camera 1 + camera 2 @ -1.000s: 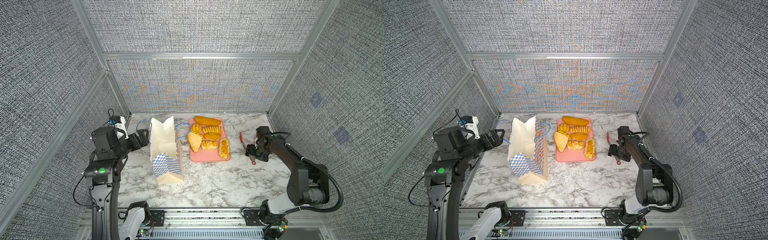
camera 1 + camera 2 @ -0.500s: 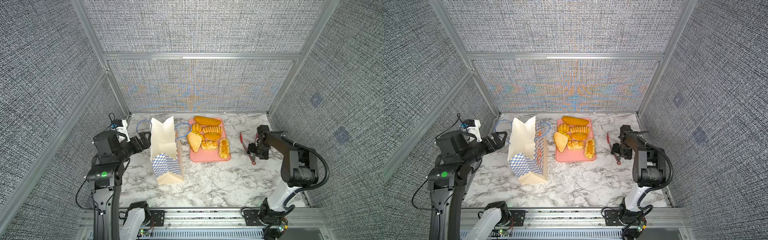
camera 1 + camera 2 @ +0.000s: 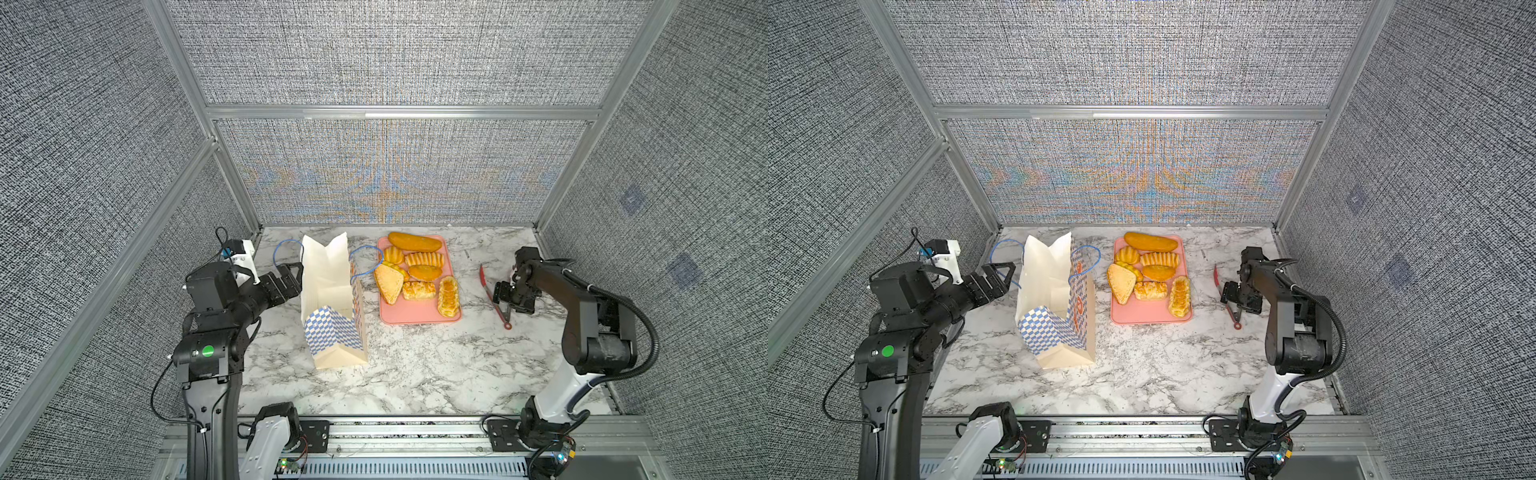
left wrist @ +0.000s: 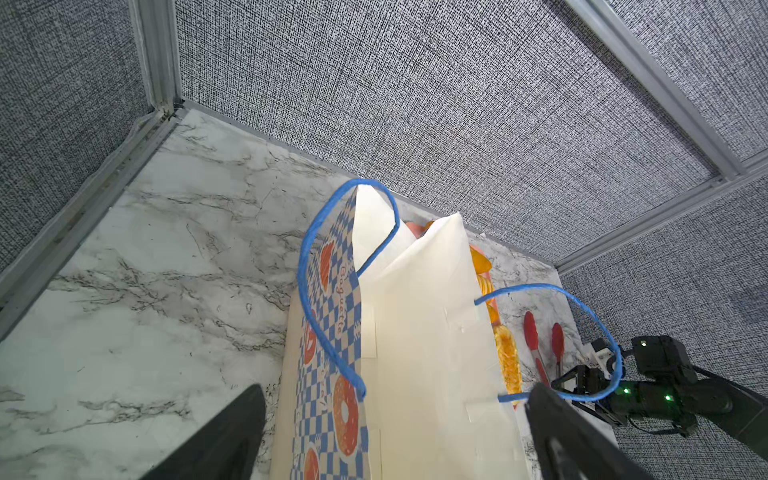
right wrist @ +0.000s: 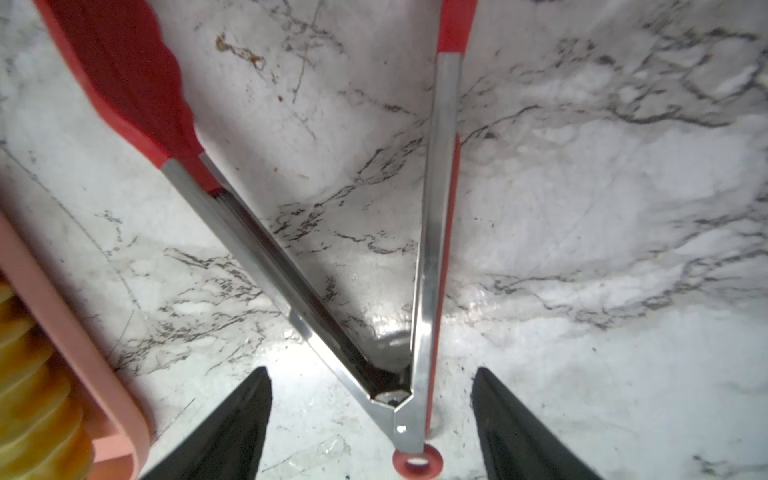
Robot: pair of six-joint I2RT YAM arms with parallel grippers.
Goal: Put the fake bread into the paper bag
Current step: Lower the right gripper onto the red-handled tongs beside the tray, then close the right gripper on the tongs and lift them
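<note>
Left gripper (image 3: 1005, 275) spread wide, empty, just beside open paper bag (image 3: 332, 291). Right gripper (image 5: 370, 372) parted astride red tongs (image 5: 432, 232) near hinge, seemingly not clamping. Fake bread (image 3: 417, 272) on pink tray (image 3: 409, 316), between bag and tongs.

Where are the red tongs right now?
In both top views the red tongs lie on the table right of the pink tray, beneath the right gripper.

Both top views look steeply down from high in front, sharing the whole bench (image 3: 415, 374). The left wrist camera faces the paper bag (image 4: 415, 332) closely; the right wrist camera sits close above the tongs (image 5: 432, 208).
</note>
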